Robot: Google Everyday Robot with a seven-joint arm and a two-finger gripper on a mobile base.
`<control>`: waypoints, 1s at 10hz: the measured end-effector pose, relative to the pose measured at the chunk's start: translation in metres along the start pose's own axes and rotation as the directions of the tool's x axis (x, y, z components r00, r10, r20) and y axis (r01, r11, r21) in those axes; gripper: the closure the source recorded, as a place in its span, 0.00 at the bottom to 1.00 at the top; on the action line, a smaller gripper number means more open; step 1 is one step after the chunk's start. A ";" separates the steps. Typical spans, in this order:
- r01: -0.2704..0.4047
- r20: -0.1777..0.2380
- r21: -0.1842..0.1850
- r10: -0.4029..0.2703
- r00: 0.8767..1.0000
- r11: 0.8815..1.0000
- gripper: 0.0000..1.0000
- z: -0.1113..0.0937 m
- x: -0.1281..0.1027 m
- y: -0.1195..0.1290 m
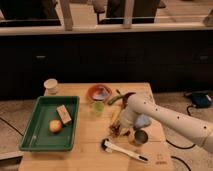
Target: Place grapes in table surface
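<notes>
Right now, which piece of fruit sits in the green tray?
The orange round fruit; the grapes are at the gripper, outside the tray.

On my feed the gripper [118,129] sits low over the matt wooden desk [90,145], shiny metal cup [140,137] just beside it, glossy plastic tray [40,112] well apart.

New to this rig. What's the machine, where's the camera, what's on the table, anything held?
One picture, from a camera looking down on the table; its mount is unknown. The white arm entering from the right belongs to a mobile robot. Its gripper sits low at the grapes; whether it holds them is unclear. Also on the table: a green tray with an orange fruit and a tan block, a white cup, a bowl, a green cup, a metal cup, a brush.
</notes>
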State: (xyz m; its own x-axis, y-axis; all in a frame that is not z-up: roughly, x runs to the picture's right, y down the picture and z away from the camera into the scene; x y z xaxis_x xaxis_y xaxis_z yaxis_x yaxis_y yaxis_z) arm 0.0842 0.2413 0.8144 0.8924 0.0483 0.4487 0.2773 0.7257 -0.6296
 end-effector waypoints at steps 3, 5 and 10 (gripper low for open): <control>-0.003 0.001 -0.003 0.003 1.000 1.000 0.20 0.000 0.001 0.001; -0.004 0.002 -0.003 0.004 1.000 1.000 0.20 0.000 0.001 0.001; 0.000 0.016 0.014 0.000 1.000 1.000 0.20 -0.004 0.001 0.003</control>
State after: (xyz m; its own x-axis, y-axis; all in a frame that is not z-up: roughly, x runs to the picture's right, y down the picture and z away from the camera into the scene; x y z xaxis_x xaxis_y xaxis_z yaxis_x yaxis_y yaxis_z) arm 0.0873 0.2408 0.8103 0.8866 0.0590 0.4588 0.2723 0.7351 -0.6209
